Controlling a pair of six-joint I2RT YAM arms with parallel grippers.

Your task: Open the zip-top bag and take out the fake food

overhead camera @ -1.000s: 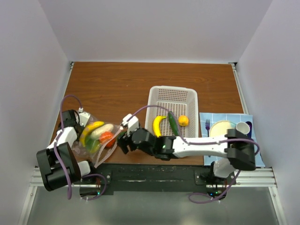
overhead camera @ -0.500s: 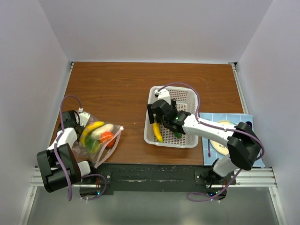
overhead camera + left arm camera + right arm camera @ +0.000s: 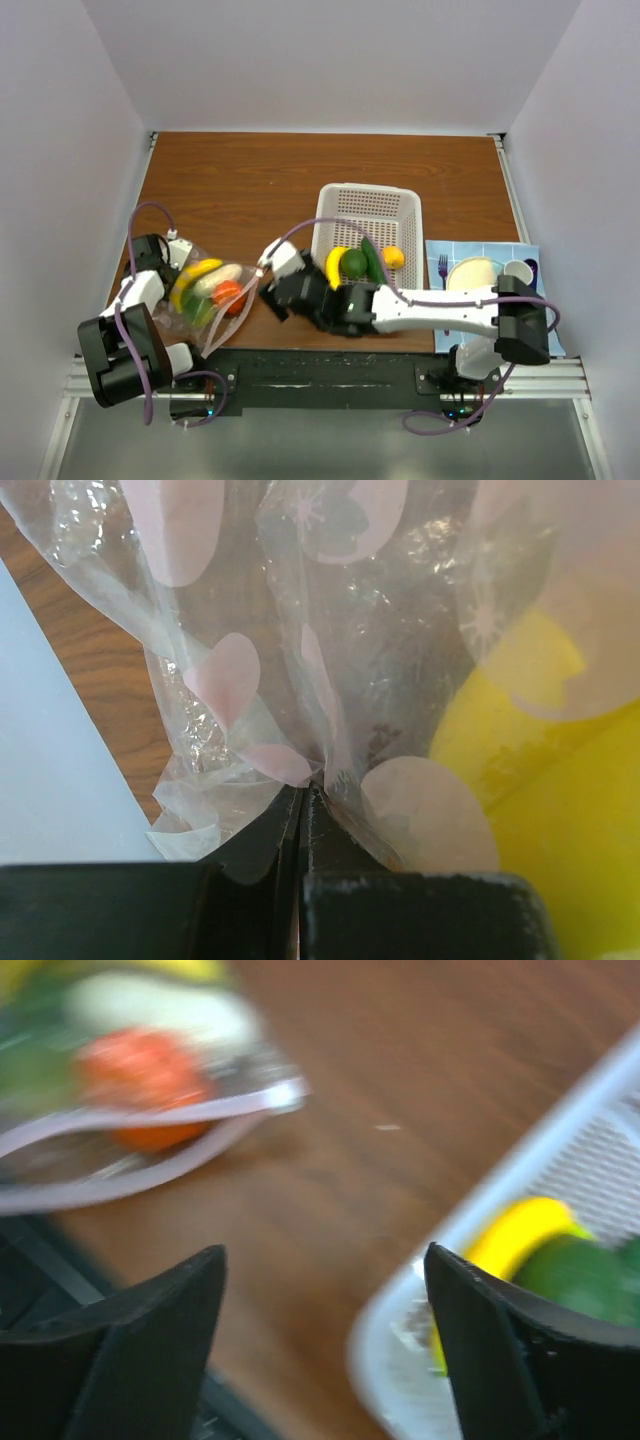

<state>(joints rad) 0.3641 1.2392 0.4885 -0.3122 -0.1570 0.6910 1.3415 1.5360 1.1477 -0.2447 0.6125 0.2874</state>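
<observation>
The zip-top bag (image 3: 205,297) lies at the table's left front with its mouth toward the basket. Inside it show a yellow banana (image 3: 193,274), a white piece (image 3: 221,276), an orange-red piece (image 3: 229,293) and green pieces. My left gripper (image 3: 167,262) is shut on the bag's far-left edge; its wrist view shows the jaws pinching crinkled plastic (image 3: 303,790). My right gripper (image 3: 268,297) is open and empty over bare table between bag and basket (image 3: 322,1255). The bag mouth (image 3: 150,1120) and the orange-red piece (image 3: 140,1070) show blurred at the upper left.
A white perforated basket (image 3: 365,205) stands mid-table holding a banana (image 3: 335,267), a round green piece (image 3: 353,263), a cucumber (image 3: 372,260) and an orange piece (image 3: 393,257). Its rim (image 3: 560,1120) is right of my right fingers. A blue mat with plate (image 3: 473,274) and cup lies at the right.
My right gripper went from beside the bag into the basket, then came back beside the bag's mouth. A round green piece now lies in the basket. The left gripper has not moved.
</observation>
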